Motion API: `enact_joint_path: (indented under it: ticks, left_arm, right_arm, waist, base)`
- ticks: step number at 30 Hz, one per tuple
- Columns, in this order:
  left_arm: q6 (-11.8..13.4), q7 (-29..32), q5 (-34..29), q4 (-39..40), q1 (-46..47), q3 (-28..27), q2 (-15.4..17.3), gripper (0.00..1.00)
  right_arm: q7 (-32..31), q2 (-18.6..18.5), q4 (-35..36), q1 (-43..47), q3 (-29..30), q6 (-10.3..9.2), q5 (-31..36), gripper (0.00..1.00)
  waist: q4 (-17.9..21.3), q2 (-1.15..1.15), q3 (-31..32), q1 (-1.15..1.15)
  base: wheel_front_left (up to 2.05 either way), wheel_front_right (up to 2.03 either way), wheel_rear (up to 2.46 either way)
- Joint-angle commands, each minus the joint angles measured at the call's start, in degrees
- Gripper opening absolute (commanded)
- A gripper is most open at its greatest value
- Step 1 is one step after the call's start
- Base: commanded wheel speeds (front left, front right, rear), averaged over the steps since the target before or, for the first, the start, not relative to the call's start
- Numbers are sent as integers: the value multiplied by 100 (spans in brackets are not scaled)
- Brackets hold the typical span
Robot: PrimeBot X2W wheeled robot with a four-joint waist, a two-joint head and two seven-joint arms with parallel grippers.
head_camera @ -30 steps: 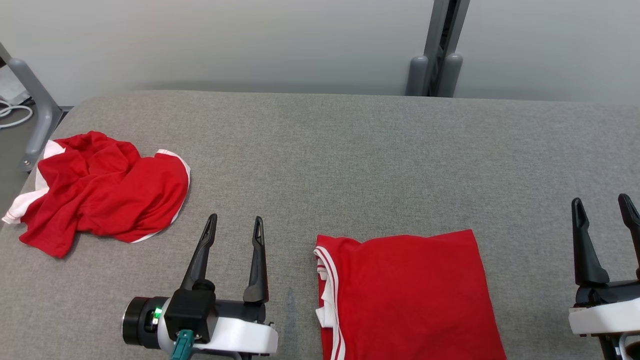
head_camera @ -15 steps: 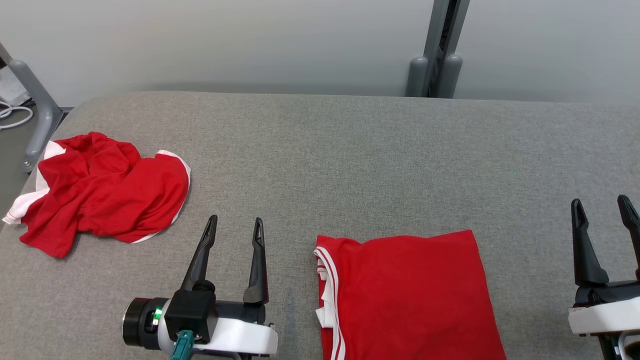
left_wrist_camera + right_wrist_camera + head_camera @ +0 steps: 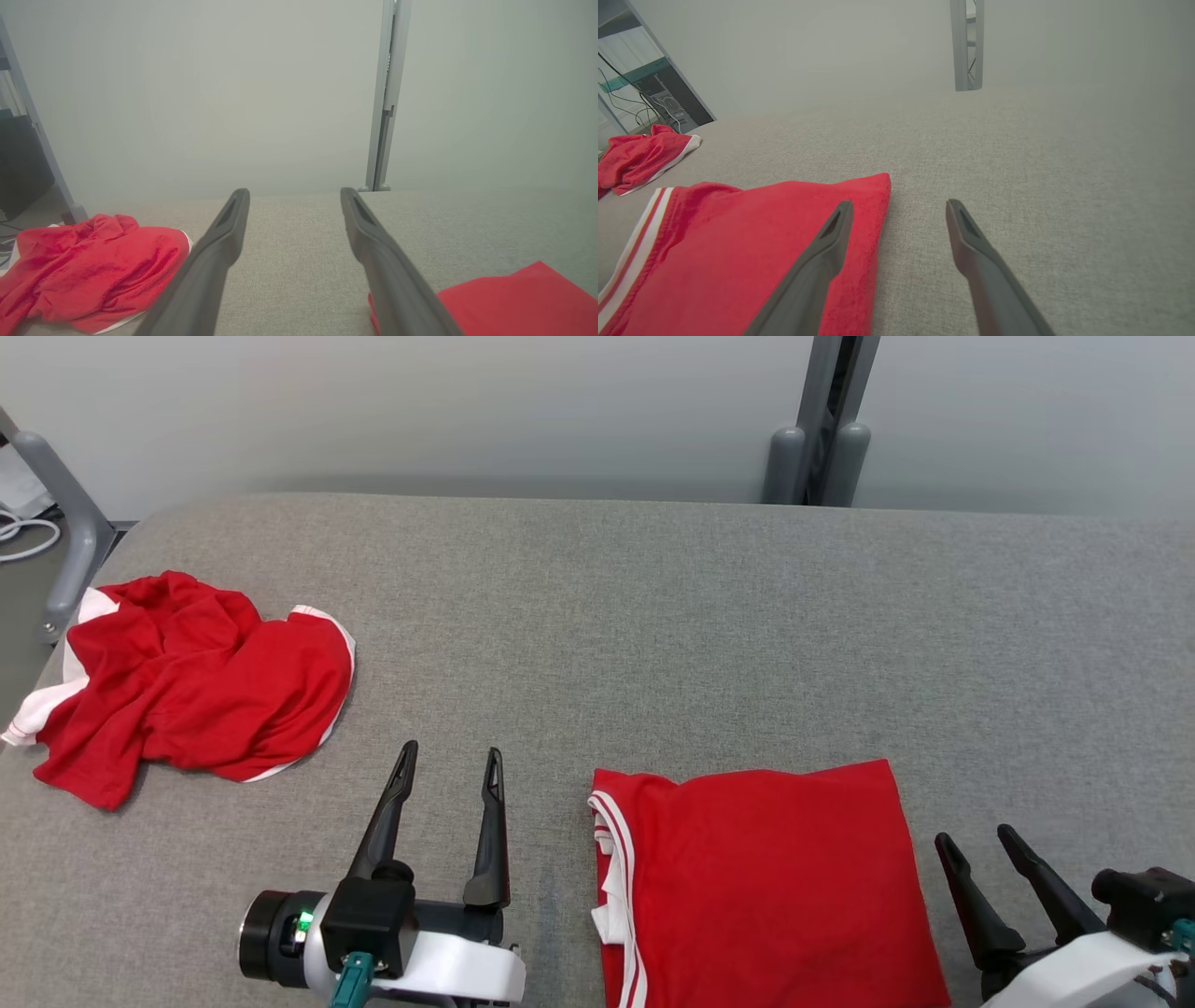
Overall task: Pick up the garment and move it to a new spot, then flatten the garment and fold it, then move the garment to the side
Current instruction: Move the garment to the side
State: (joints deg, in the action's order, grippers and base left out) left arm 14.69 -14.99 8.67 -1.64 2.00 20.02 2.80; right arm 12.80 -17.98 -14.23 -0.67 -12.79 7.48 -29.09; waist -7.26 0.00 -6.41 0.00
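Worktop point(image 3: 653, 616) of grey cloth carries everything. The folded garment point(image 3: 756, 877), red with white trim, lies flat at the near edge, right of the middle. I judge it light, limp and quick to come unfolded, so I would pinch through all its layers at the right edge. The crumpled garment point(image 3: 187, 691) sits heaped by the left edge. My right tool point(image 3: 974, 836) lies low just beside the folded one's right edge, tilted toward it, jaws spread and empty. My left tool point(image 3: 450, 751) hovers to its left, also spread and empty.
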Motion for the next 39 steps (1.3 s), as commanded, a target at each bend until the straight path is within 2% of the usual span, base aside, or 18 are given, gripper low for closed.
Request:
enact_joint_path:
  ticks: [1, 4, 13, 23, 24, 25, 26, 34, 39]
  left_arm:
    - [2, -22, -25, -19, 89, 15, 22, 100]
    - [16, -22, -34, -48, 126, 84, 22, 100]
    - [62, -22, -25, -106, 210, 185, 22, 100]
    - [117, -22, -75, -169, 240, 346, 22, 100]
    - [121, -22, -73, -170, 250, 349, 22, 100]
    - [131, -22, -72, -171, 260, 355, 22, 100]
    - [140, -22, -71, -169, 265, 360, 22, 100]
    - [156, -22, -57, -175, 238, 346, 21, 100]
    - [81, -22, -101, -210, 335, 441, 22, 100]
  right_arm:
    - [-105, -160, -56, -167, -191, 1, -292, 100]
    - [-460, -423, -184, -289, -780, 2, -1044, 100]
    - [-1101, -743, -258, -589, -1525, 2, -2361, 100]
    - [-1570, -907, -272, -954, -2234, 2, -3021, 100]
    - [-1584, -932, -268, -998, -2290, 2, -3035, 80]
    - [-1576, -965, -279, -1036, -2337, 2, -3031, 35]
    - [-1534, -1006, -292, -1068, -2386, 2, -2993, 2]
    - [-1371, -1304, -426, -1301, -2652, 1, -2843, 0]
    - [-1309, -1693, -460, -1512, -2878, 1, -2773, 0]
  waist:
    - [-14, 0, -52, 0]
    - [-60, 0, -147, 0]
    - [-213, 0, -243, 0]
    - [-355, 0, -319, 0]
    - [-365, 0, -325, 0]
    - [-375, 0, -331, 0]
    - [-381, 0, -334, 0]
    - [-272, 0, -331, 0]
    - [-74, 0, -330, 0]
  base:
    - [0, 0, 0]
    - [0, 0, 0]
    - [0, 0, 0]
    - [0, 0, 0]
    - [0, 0, 0]
    - [0, 0, 0]
    - [0, 0, 0]
    - [0, 0, 0]
    - [0, 0, 0]
